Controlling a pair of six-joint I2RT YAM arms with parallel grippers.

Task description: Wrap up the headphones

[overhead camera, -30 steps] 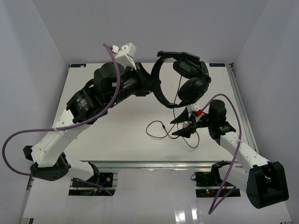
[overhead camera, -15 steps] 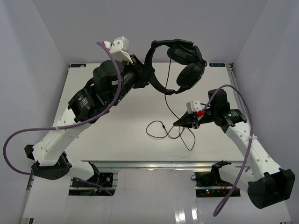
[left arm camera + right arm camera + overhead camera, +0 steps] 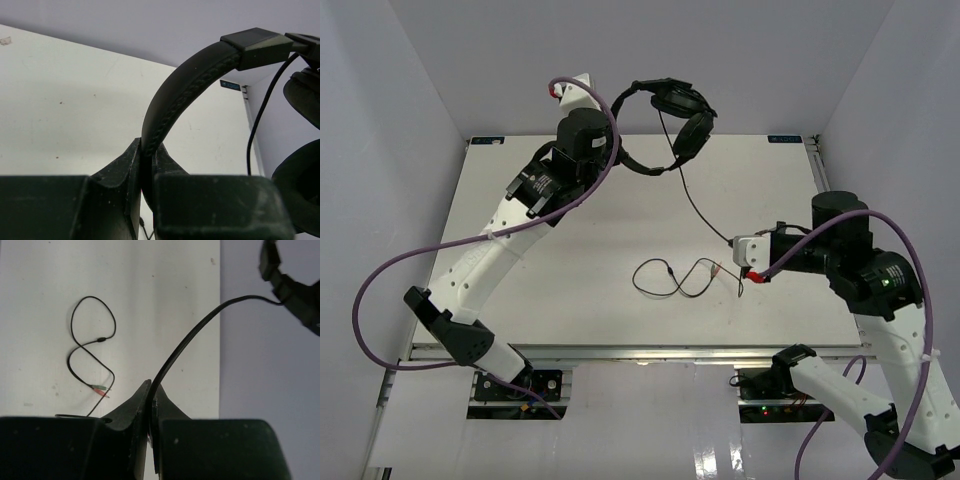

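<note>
The black headphones (image 3: 678, 112) hang in the air over the table's far edge. My left gripper (image 3: 617, 152) is shut on their headband (image 3: 175, 95), pinched between the fingers at my left gripper (image 3: 147, 155); the earcups (image 3: 305, 105) show at the right. The thin black cord (image 3: 705, 210) runs from an earcup down to my right gripper (image 3: 741, 250), which is shut on it. In the right wrist view the cord (image 3: 190, 340) rises out of the closed right gripper (image 3: 151, 395). The rest of the cord lies in loops (image 3: 92, 340) on the table, ending in green and red plugs (image 3: 101, 389).
The white table (image 3: 570, 250) has walls on the left, back and right. A metal rail (image 3: 830, 200) runs along its right edge. Purple robot cables (image 3: 410, 270) arc off both arms. The loose cord loops (image 3: 670, 277) lie at the table's centre front.
My left arm has carried the headphones back and to the left. My right gripper has drawn right and turned, and has closed on the cord, which now runs straighter between them.
</note>
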